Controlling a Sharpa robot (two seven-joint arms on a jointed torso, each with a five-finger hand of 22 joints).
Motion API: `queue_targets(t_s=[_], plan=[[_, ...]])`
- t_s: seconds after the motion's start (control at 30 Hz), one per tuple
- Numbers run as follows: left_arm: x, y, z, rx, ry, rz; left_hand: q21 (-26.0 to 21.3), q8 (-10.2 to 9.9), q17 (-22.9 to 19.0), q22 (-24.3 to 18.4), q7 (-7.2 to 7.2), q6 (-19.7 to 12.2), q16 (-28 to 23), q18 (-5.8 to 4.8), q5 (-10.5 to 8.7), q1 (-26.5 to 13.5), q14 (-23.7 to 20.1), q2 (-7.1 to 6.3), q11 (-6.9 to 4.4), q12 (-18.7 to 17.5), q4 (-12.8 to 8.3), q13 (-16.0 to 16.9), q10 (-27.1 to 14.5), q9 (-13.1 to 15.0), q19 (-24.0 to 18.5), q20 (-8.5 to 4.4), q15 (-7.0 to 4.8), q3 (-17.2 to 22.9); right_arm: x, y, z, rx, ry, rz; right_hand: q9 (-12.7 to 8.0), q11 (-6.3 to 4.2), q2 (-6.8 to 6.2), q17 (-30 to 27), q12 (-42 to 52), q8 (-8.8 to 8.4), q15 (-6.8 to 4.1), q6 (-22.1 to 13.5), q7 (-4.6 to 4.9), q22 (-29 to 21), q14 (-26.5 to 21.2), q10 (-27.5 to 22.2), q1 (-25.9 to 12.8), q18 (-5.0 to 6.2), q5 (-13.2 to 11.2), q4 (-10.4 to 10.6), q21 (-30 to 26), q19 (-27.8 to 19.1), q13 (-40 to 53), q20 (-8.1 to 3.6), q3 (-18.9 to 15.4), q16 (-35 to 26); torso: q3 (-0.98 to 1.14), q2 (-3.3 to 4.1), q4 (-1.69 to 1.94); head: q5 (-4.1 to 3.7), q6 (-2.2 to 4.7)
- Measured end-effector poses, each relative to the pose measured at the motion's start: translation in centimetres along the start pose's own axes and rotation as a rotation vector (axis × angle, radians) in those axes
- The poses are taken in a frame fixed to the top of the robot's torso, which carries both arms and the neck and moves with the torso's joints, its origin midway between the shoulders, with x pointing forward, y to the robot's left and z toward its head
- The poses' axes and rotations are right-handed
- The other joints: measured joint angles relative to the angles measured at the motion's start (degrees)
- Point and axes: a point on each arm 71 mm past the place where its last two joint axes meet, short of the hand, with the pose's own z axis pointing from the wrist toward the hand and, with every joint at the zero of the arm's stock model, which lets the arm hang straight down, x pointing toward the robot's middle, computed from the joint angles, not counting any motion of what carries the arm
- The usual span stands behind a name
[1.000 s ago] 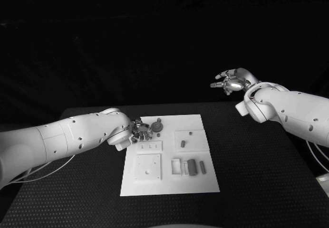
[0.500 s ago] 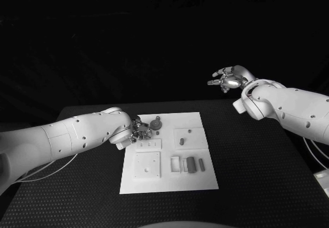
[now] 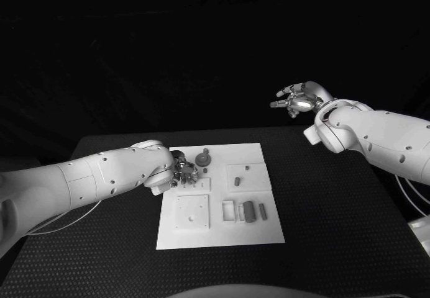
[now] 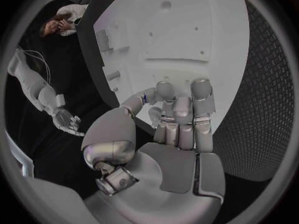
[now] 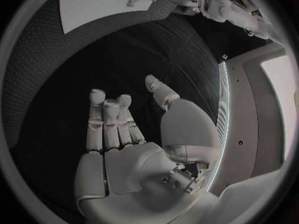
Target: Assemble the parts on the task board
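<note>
Seemingly mid-placement, the left hand point(image 3: 184, 172) hovers over the task board point(image 3: 221, 239) with fingers curled, its contents unclear, while the right hand point(image 3: 299, 102) waits spread and empty, so fine alignment comes next.

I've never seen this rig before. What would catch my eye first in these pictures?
First the white task board in the middle of the black table, with small parts on it. Next the left hand, low over the board's far left corner, fingers curled. Then the right hand, raised high beyond the table's far right corner, fingers apart and holding nothing.
</note>
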Motion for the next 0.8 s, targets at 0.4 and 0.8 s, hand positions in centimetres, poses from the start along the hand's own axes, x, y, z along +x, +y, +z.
queue_targets(t_s=[0.4,0.8], plan=[[0.81,-0.15,0.25,0.002,0.014,0.07,0.0,0.3,-0.3,0.0,0.0,0.0,0.2,0.0,0.26,-0.2,-0.2,-0.23,0.0,0.2,0.0,0.0,0.0,0.0,0.1,0.09,-0.23,0.0,0.13,0.06,0.03,-0.001,0.008,0.001,0.0,0.0,0.0,-0.1,0.2,0.0,0.0,0.1,-0.11,0.0,0.0,0.0,0.0,0.0,0.0,0.0,0.0,0.0,-0.1,0.0,0.0,0.0,-0.02,0.0,0.0,-0.16,-0.2],[0.67,-0.01,0.38,-0.004,0.003,0.093,0.0,0.3,-0.8,0.0,0.0,0.0,0.8,0.0,-0.92,-0.2,-0.1,-0.23,0.0,0.5,0.1,-0.3,0.0,0.2,0.1,0.1,-0.31,0.2,0.24,0.14,0.03,-0.002,0.014,0.002,0.0,0.0,0.23,0.0,0.2,0.0,0.0,0.1,-0.1,0.0,0.0,0.0,-0.2,0.0,0.0,0.0,-0.2,0.0,-0.2,0.0,0.0,0.0,-0.04,0.0,0.0,-0.23,-0.35]])
